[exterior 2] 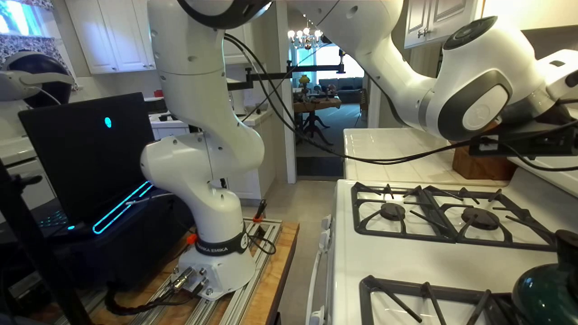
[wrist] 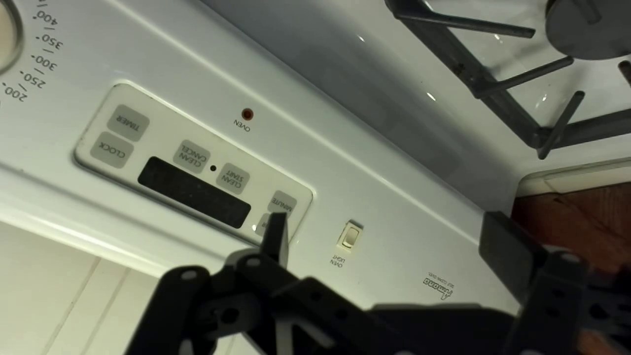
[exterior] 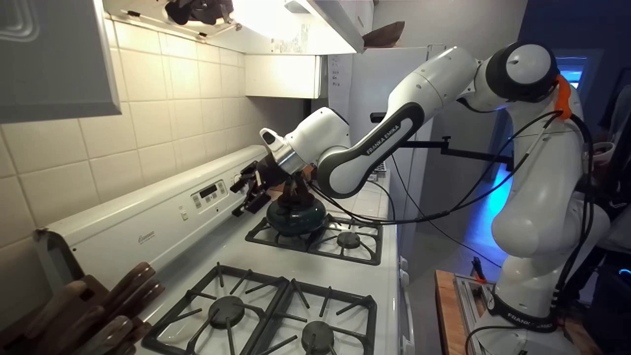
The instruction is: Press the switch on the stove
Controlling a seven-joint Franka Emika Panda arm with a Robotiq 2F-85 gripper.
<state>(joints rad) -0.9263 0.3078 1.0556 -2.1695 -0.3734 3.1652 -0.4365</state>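
The oven light switch is a small cream rocker [wrist: 350, 236] on the white back panel of the stove [exterior: 305, 266]. In an exterior view the switch [exterior: 184, 213] sits left of the dark display. My gripper [wrist: 392, 239] is open and empty, facing the panel. In the wrist view the switch shows between its two fingers, nearer the left one. The left finger overlaps the lower right corner of the keypad [wrist: 162, 111]. In an exterior view the gripper [exterior: 244, 198] is apart from the switch. In an exterior view the fingertips are out of frame.
A dark green kettle [exterior: 296, 217] stands on a burner under the wrist. Black burner grates [exterior: 283, 296] cover the stove top. A knife block with brown handles [exterior: 130, 291] stands near the panel's end. The range hood [exterior: 340, 29] hangs above.
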